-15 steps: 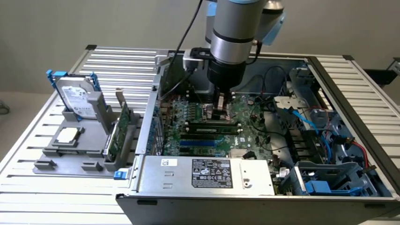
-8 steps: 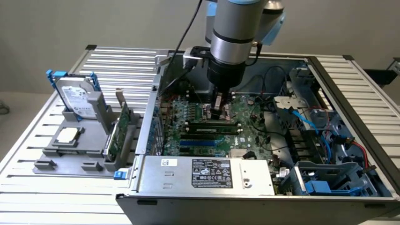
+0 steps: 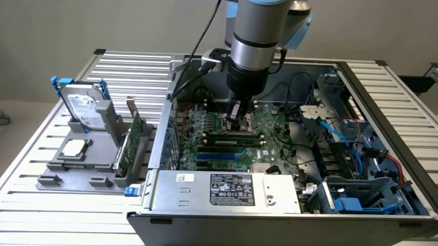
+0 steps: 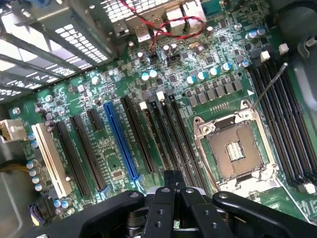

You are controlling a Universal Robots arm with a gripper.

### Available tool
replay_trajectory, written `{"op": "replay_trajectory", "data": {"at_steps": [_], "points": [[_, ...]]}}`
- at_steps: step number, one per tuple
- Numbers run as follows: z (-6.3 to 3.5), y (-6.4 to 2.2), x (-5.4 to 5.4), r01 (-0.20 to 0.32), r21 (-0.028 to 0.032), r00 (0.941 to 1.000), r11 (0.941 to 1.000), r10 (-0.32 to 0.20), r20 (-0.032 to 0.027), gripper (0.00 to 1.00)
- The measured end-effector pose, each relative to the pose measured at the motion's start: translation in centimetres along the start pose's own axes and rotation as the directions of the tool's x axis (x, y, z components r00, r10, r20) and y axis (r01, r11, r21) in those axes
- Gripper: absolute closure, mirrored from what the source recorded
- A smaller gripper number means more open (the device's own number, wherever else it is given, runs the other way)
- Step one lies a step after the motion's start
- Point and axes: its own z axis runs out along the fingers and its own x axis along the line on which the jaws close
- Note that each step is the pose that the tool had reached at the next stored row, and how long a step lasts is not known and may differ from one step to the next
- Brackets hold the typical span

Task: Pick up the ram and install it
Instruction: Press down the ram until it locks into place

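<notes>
Gripper (image 3: 237, 121) is clenched: in the wrist view the fingers (image 4: 165, 198) are pressed together with nothing between them. It hangs tip-down inside the open computer case (image 3: 383, 97), low over the motherboard (image 3: 274, 148). Ram (image 3: 233, 136) stands on edge in one of the long slots directly under the fingertips, lying crosswise in the exterior view; can't tell whether the tips touch it. Bare processor socket (image 4: 237, 151) sits just beside that bank of slots. Blue slot (image 4: 120, 141) and white slot (image 4: 49, 158) lie further along the board. Power supply (image 3: 226, 190) fills the near corner of the case. Well apart, on the exterior view's left, a grey holder (image 3: 75, 171) on the slatted table (image 3: 130, 66) carries a hard drive (image 3: 85, 110) and a larger green card (image 3: 133, 141).
</notes>
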Motion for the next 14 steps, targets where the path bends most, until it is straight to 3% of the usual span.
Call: {"op": "replay_trajectory", "data": {"at_steps": [3, 7, 11, 14], "points": [[0.00, 0.00, 0.00, -0.053, -0.0017, 0.9986, 0.9986, 0.053, 0.0023, 0.89], [0.00, 0.00, 0.00, -0.123, -0.0041, 0.9925, 0.9925, 0.123, 0.0051, 0.89], [0.00, 0.00, 0.00, -0.190, -0.0067, 0.9817, 0.9818, 0.190, 0.0078, 0.89], [0.00, 0.00, 0.00, -0.241, -0.0087, 0.9705, 0.9705, 0.241, 0.0096, 0.89]]}}
